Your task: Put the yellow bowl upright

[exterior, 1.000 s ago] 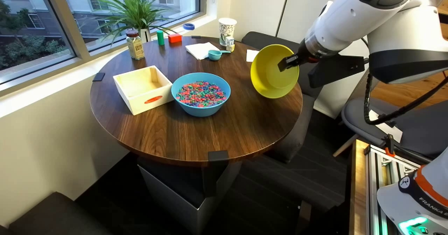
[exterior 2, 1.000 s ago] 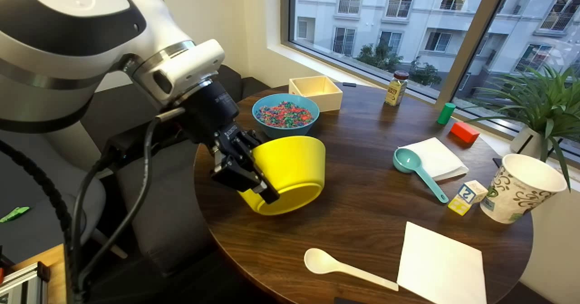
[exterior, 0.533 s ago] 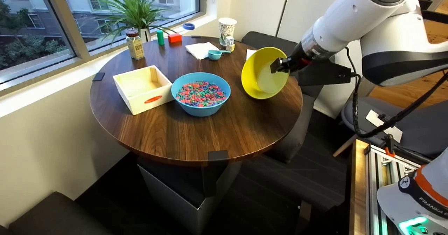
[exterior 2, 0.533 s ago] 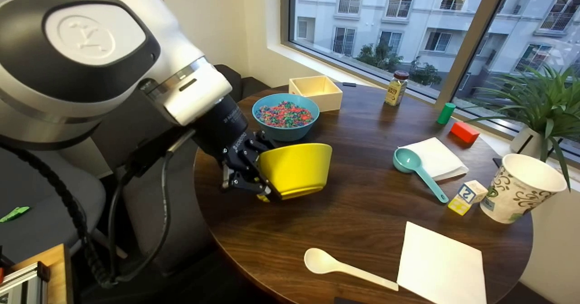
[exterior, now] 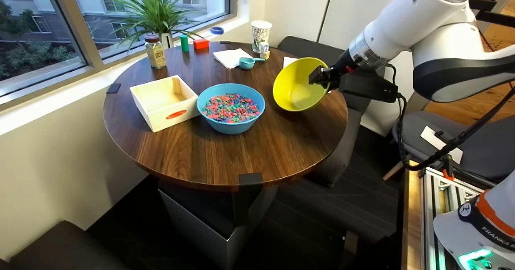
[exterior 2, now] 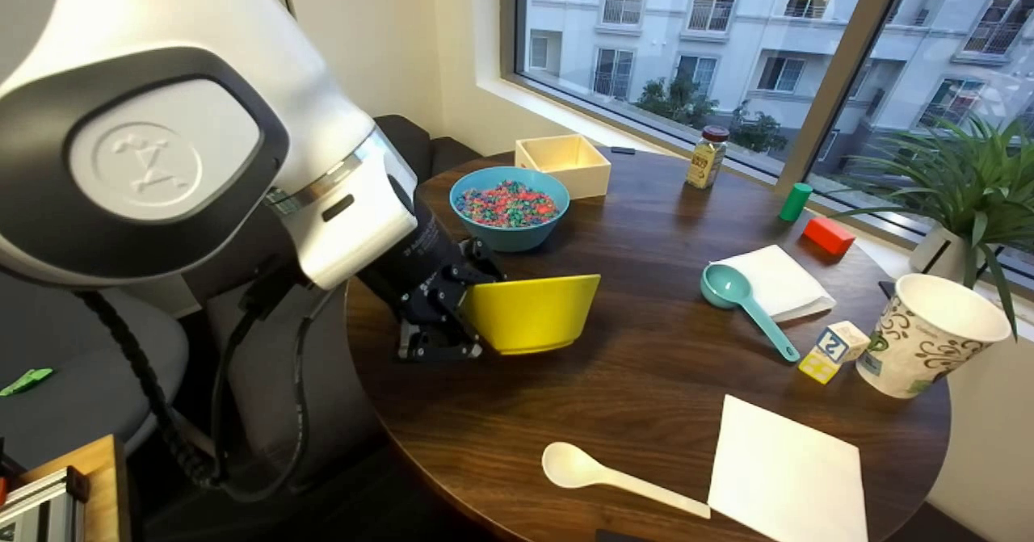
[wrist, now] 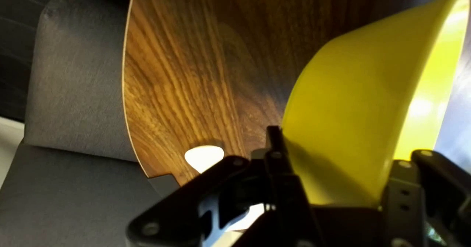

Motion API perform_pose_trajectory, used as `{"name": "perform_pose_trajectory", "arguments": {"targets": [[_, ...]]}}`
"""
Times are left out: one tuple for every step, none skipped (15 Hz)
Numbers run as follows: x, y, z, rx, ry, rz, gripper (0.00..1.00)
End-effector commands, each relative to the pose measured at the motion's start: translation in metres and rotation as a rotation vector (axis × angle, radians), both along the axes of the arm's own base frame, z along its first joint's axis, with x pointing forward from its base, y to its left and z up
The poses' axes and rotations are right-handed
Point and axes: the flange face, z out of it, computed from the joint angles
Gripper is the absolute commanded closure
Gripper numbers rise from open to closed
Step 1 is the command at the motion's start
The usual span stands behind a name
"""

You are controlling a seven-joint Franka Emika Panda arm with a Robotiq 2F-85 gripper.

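Note:
The yellow bowl (exterior: 295, 85) is held at the right side of the round table, tilted, with its hollow inside showing. In an exterior view the bowl (exterior 2: 533, 316) has its base down and its rim tilted. My gripper (exterior 2: 477, 312) is shut on the bowl, with one finger on each side of the wall at the rim. In an exterior view a finger of the gripper (exterior: 320, 77) shows inside the bowl. In the wrist view the bowl (wrist: 346, 110) fills the space between the jaws (wrist: 338, 147). Whether its base touches the table cannot be told.
A blue bowl (exterior: 230, 127) of multicoloured bits stands beside a pale wooden tray (exterior: 177, 119). A pale spoon (exterior 2: 573, 465), napkin (exterior 2: 788, 473), teal scoop (exterior 2: 727, 285), letter blocks (exterior 2: 840, 342) and paper cup (exterior 2: 929, 336) lie around the round table (exterior: 225, 161). Its edge is near the gripper.
My gripper has turned and carried the yellow bowl toward the blue bowl's side in an exterior view. The bowl has rotated from strongly tilted to less tilted, its underside now turned further down.

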Motion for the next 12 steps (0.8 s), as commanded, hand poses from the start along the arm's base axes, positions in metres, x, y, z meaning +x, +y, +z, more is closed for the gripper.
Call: {"name": "perform_pose_trajectory", "arguments": {"targets": [[-0.003, -0.005, -0.011, 0.111, -0.025, -0.044, 0.97], [-0.004, -0.006, -0.013, 0.135, -0.024, -0.056, 0.97], [-0.004, -0.008, -0.015, 0.162, -0.024, -0.071, 0.97], [-0.005, -0.011, -0.014, 0.194, -0.031, -0.092, 0.97], [-0.005, -0.012, -0.014, 0.219, -0.034, -0.107, 0.97], [-0.005, -0.013, -0.014, 0.241, -0.035, -0.119, 0.97], [-0.005, -0.014, -0.015, 0.264, -0.034, -0.128, 0.97], [-0.005, -0.014, -0.015, 0.28, -0.033, -0.135, 0.97], [-0.005, -0.015, -0.016, 0.297, -0.029, -0.14, 0.97], [-0.006, -0.016, -0.017, 0.31, -0.025, -0.143, 0.97], [-0.006, -0.017, -0.018, 0.323, -0.021, -0.145, 0.97], [-0.006, -0.017, -0.018, 0.332, -0.017, -0.146, 0.97]]}}
